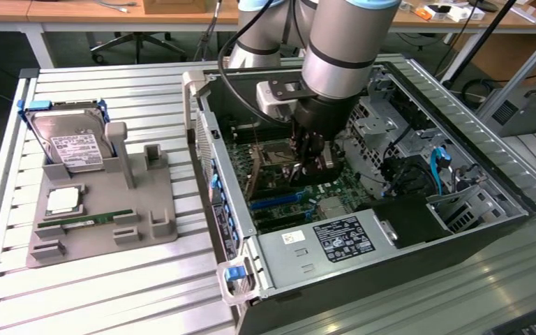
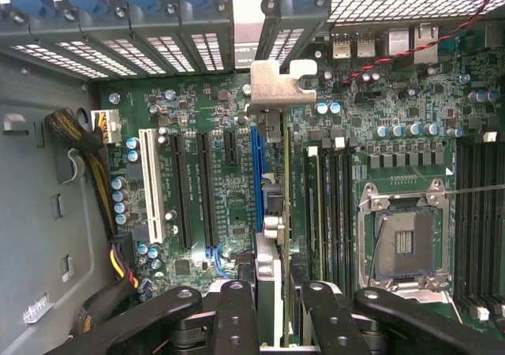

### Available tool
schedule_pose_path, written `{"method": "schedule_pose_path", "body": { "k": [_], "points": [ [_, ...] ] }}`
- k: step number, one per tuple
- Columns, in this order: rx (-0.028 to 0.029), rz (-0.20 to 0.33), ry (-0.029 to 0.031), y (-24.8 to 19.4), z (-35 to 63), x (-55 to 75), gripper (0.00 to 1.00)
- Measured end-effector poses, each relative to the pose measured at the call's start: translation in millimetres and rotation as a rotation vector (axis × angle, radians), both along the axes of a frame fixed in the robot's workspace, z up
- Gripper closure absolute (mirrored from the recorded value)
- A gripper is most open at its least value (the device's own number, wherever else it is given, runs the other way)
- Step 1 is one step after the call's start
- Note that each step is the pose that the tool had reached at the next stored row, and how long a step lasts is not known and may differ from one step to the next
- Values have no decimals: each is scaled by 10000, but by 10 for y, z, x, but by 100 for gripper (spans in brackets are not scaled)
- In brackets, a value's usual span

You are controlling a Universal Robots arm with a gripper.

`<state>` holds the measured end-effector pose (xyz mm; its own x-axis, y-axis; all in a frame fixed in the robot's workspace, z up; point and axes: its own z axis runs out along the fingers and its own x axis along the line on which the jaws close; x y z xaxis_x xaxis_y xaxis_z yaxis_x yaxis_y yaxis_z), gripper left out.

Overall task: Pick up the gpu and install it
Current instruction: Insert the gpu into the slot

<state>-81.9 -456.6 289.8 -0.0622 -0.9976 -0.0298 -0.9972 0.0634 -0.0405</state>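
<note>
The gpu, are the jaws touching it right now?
Touching. In the wrist view the gpu stands edge-on, clamped between the gripper jaws above the motherboard.
</note>
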Motion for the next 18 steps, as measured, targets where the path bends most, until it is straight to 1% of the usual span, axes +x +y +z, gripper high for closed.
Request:
{"method": "schedule_pose_path", "body": {
  "k": [6, 18],
  "points": [
    [-1, 0, 0, 0, -5, -8, 73],
    [0, -1, 0, -2, -57, -44, 73]
  ]
}}
